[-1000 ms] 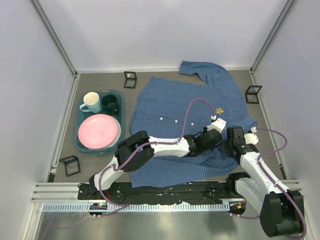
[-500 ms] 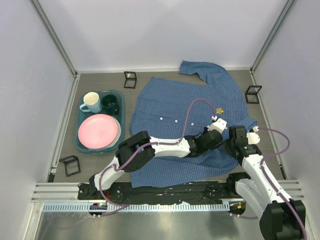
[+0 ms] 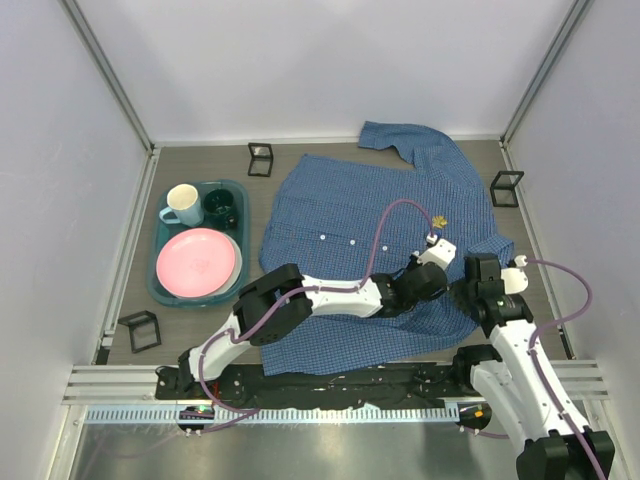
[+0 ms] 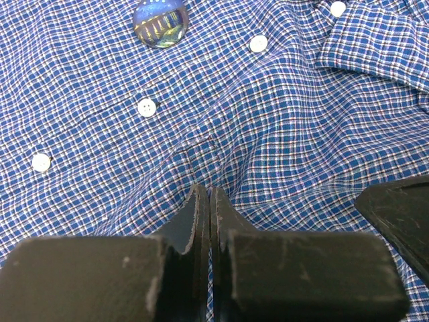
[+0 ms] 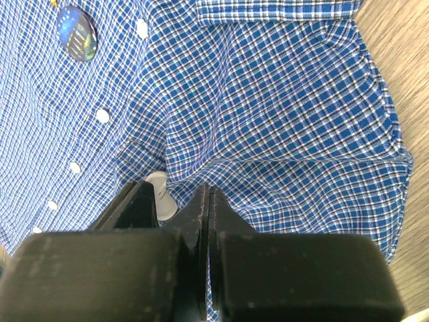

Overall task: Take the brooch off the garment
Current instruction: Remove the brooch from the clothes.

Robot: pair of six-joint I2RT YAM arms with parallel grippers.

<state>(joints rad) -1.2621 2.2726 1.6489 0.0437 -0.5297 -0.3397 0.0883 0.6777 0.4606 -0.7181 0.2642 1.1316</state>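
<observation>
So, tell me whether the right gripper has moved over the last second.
Yes. The right gripper shifted slightly rightward in the top view, judged against the fixed black bracket.

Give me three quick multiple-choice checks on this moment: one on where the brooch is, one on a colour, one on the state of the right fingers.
1. Where is the brooch?
A. on the bare table
B. on the shirt
C. inside a cup

2. What colour is the plate in the tray?
A. yellow
B. black
C. pink

3. How do the right fingers stand?
A. shut
B. wide open
C. out of view

Answers:
1 B: both wrist views show the round brooch sitting on the checked cloth beside the button row.
2 C: the top view shows a pink plate in the tray.
3 A: the right wrist view shows the fingers pressed together, with shirt cloth puckered at their tips.
</observation>
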